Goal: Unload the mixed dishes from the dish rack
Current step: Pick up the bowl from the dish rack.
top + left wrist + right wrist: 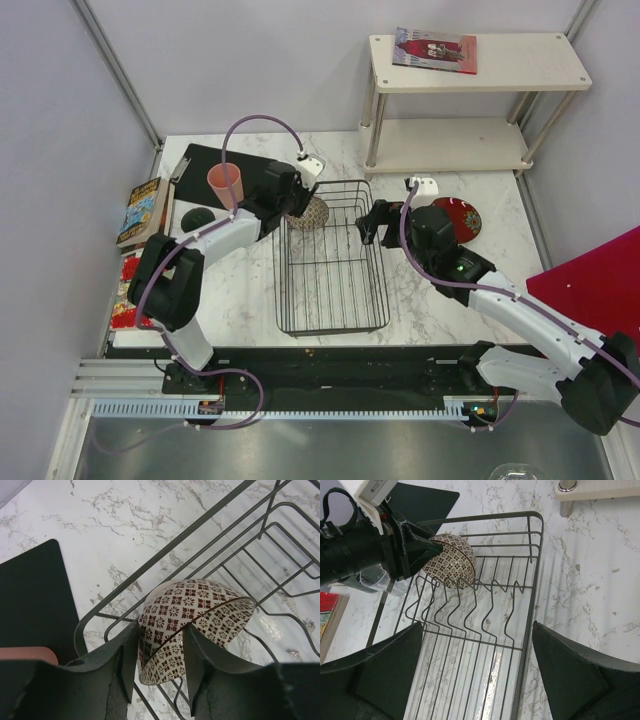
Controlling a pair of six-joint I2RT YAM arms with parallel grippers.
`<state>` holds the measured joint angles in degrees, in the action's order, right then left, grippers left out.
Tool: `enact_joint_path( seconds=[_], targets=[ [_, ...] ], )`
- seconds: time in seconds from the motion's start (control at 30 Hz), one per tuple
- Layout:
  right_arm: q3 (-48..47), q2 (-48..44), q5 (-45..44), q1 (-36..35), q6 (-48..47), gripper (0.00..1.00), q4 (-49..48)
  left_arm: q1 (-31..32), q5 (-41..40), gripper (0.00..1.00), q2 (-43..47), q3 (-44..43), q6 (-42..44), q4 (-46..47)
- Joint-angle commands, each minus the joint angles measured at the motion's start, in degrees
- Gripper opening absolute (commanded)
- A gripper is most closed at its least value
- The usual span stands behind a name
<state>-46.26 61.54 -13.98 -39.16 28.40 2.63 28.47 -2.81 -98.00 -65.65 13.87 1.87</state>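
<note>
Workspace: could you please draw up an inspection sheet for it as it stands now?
Surface: marble table, black mat far left.
Job's things: bowl on edge in rack's far-left corner; cup on mat; red plate right of rack.
Clutter: books at left edge.
Grippers: left gripper closing on bowl's rim; right gripper open at rack's right side.
Cables: purple cable loops along each arm; no snag seen.
Surroundings: white shelf holding a magazine; plain walls.
</note>
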Motion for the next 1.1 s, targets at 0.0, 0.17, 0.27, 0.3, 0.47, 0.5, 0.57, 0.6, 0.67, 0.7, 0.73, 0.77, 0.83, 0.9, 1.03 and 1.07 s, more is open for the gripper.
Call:
enact_joint_path(
  seconds=[0.0, 0.17, 0.27, 0.3, 0.47, 0.5, 0.57, 0.6, 0.67, 0.7, 0.73, 0.77, 0.83, 0.9, 1.03, 1.07],
  targets=[
    [0.47, -1.86, -1.32, -0.22, -0.81, 0.97, 0.09, -0.43, 0.09, 0.45, -1.58, -0.54, 1.78, 1.73],
    [1.17, -2.21, -1.93, -0.22, -0.72, 0.97, 0.27, -0.34, -2.20, 0.31, -2.11, -0.36, 0.72, 2.08],
    [1.70, -2.30, -2.02, -0.22, -0.72, 0.97, 0.27, -0.34, -4.22, 0.21, -1.15, 0.43, 0.20, 3.22],
    [1.79, -2.30, -2.11, -0.22, -0.63, 0.97, 0.27, -0.34, -5.35, 0.19, -0.80, 1.22, 0.19, 4.27],
    [2.05, -1.86, -2.55, -0.22, -0.72, 0.97, 0.18, -0.17, -7.65, 0.05, 1.92, 3.33, 0.63, 6.83],
    [2.14, -1.77, -2.55, -0.22, -0.63, 0.97, 0.18, -0.08, -8.17, 0.03, 2.28, 4.20, 0.81, 7.44],
    [2.23, -1.77, -2.55, -0.22, -0.46, 0.97, 0.18, 0.09, -8.88, 0.02, 3.59, 5.00, 1.16, 8.94],
    [2.40, -1.77, -2.46, -0.22, -0.37, 0.97, 0.00, 0.18, -9.40, 0.02, 4.04, 5.87, 1.34, 9.46],
    [2.58, -1.95, -2.46, -0.22, -0.19, 0.97, -0.17, 0.36, -10.11, 0.02, 5.35, 7.02, 1.51, 10.96],
    [2.67, -2.04, -2.46, -0.22, -0.19, 0.97, -0.09, 0.45, -10.72, 0.02, 5.79, 7.37, 1.51, 11.40],
    [2.84, -2.04, -2.46, -0.22, -0.19, 0.97, -0.08, 0.62, -11.25, 0.02, 6.32, 7.81, 1.51, 11.92],
    [2.84, -2.12, -2.46, -0.22, -0.10, 0.97, -0.26, 0.97, -11.60, 0.02, 6.85, 8.95, 1.51, 13.24],
    [3.19, -2.30, -2.55, -0.22, 0.16, 0.97, -0.35, 1.50, -13.27, 0.02, 8.87, 10.44, 1.69, 15.52],
    [3.63, -2.39, -2.63, -0.22, 0.34, 0.97, -0.61, 2.55, -15.11, 0.02, 10.97, 13.34, 2.13, 19.74],
    [4.34, -2.30, -3.07, -0.22, 0.43, 0.97, -1.14, 4.40, -17.31, 0.02, 15.19, 19.23, 2.92, 29.83],
    [4.68, -2.21, -3.51, -0.31, 0.43, 0.97, -1.49, 5.45, -17.84, 0.02, 15.90, 21.24, 3.53, 33.60]
  ],
)
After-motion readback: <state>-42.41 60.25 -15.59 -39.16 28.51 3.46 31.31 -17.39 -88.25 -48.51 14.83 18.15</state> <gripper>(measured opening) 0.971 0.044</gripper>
